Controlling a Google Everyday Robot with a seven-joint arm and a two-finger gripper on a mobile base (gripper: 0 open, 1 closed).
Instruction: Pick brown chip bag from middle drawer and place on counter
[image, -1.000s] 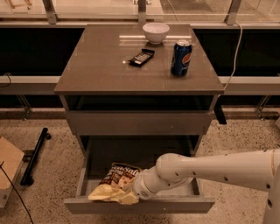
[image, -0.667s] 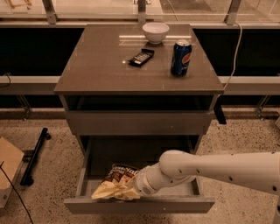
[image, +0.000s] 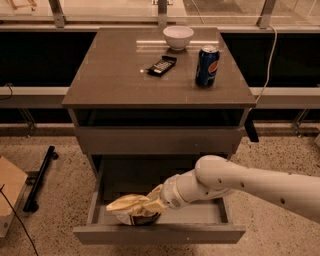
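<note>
You've got the middle drawer (image: 160, 234) pulled wide open, so that part is done, and the arm (image: 250, 182) comes in from the right with the gripper (image: 156, 204) down inside the drawer, right up against the brown chip bag (image: 131, 209). The bag sits at the front left of the drawer, crumpled, pale yellow end uppermost, and it bunches against the gripper's tip. It covers the tip, but the gripper is clamped on it. By the look of it you're just starting the lift, roughly a third of the way through. The bag is low in the drawer, not clear of the front panel, and nowhere near the counter (image: 115, 75). What's left is the rest of the lift out, the carry up past the closed drawer front (image: 160, 140), and the set-down on top. Up there, the white bowl (image: 178, 36), the Pepsi can (image: 207, 66) and the small black bar (image: 162, 65) take the back and right, and the left and front look like your likely landing spot.
</note>
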